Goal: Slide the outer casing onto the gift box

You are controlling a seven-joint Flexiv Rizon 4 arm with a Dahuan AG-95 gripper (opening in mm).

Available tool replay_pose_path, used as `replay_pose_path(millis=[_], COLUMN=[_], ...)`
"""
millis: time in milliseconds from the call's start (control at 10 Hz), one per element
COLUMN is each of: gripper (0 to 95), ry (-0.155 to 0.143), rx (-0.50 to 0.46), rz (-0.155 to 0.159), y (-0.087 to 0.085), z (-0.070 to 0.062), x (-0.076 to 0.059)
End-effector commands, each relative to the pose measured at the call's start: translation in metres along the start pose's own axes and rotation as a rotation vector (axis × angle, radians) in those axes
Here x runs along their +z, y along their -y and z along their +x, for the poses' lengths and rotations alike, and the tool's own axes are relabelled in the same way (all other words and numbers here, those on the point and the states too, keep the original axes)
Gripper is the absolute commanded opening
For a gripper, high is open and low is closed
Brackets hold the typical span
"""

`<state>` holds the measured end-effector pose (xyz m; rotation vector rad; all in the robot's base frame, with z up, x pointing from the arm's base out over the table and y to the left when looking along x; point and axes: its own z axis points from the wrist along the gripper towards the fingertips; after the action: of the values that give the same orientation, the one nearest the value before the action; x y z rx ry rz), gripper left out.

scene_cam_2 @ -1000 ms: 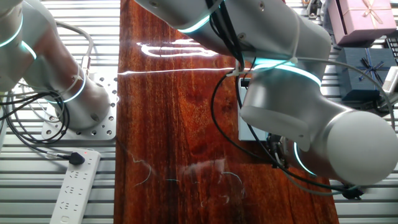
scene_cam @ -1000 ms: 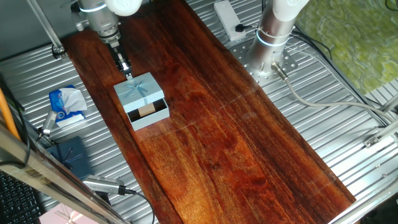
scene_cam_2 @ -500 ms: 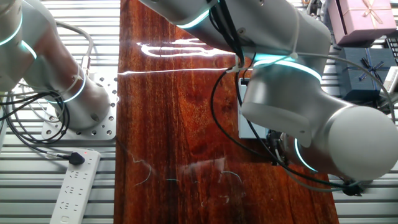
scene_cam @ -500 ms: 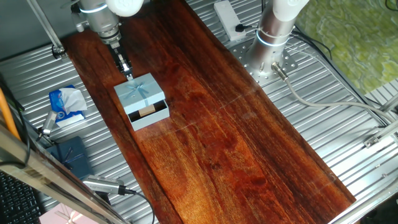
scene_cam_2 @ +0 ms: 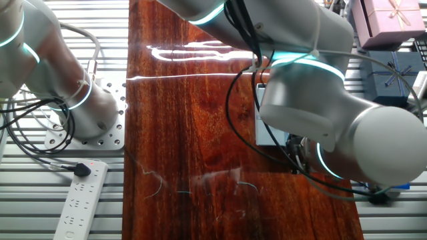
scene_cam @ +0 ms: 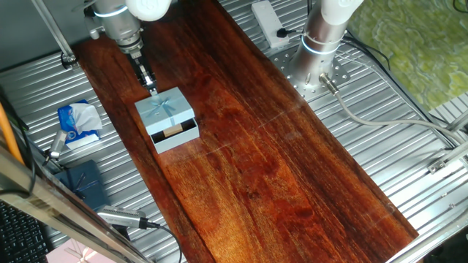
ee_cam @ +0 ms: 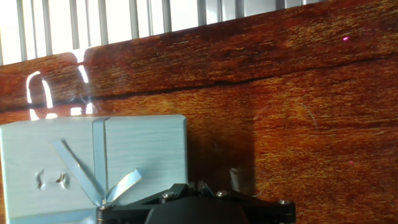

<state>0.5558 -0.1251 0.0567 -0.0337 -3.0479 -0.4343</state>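
The outer casing (scene_cam: pixel 165 108), a light blue sleeve with a pale ribbon and bow on top, lies on the wooden board (scene_cam: pixel 278 168). It sits partly over the gift box (scene_cam: pixel 175 136), whose open end and tan-brown block show at the near side. My gripper (scene_cam: pixel 151 89) is shut and empty, its tip at the casing's far edge. In the hand view the casing (ee_cam: pixel 93 158) fills the lower left, with my gripper (ee_cam: pixel 193 186) just beside its right edge. In the other fixed view my arm hides all but a sliver of the casing (scene_cam_2: pixel 265 135).
A blue-white packet (scene_cam: pixel 77 120), a dark navy box (scene_cam: pixel 82 183) and a pink box (scene_cam: pixel 73 256) lie left of the board. A second arm's base (scene_cam: pixel 318 44) and a power strip (scene_cam: pixel 267 22) stand at the far right. The board's left edge is close to the casing.
My arm has shifted slightly in the other fixed view. The casing has slid slightly toward the near side; the gift box looks unmoved.
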Motion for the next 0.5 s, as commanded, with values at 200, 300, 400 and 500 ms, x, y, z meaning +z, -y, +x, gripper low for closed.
replay_pose_path(millis=[200, 300, 400, 500], gripper=[0.0, 0.0, 0.0, 0.0], ry=[0.0, -0.002, -0.004, -0.004], rx=[0.005, 0.006, 0.006, 0.006], rz=[0.004, 0.004, 0.005, 0.005], y=[-0.0029, -0.0039, -0.0047, -0.0049], z=[-0.0011, -0.0011, -0.0011, -0.0011], x=[0.0017, 0.0017, 0.0012, 0.0009])
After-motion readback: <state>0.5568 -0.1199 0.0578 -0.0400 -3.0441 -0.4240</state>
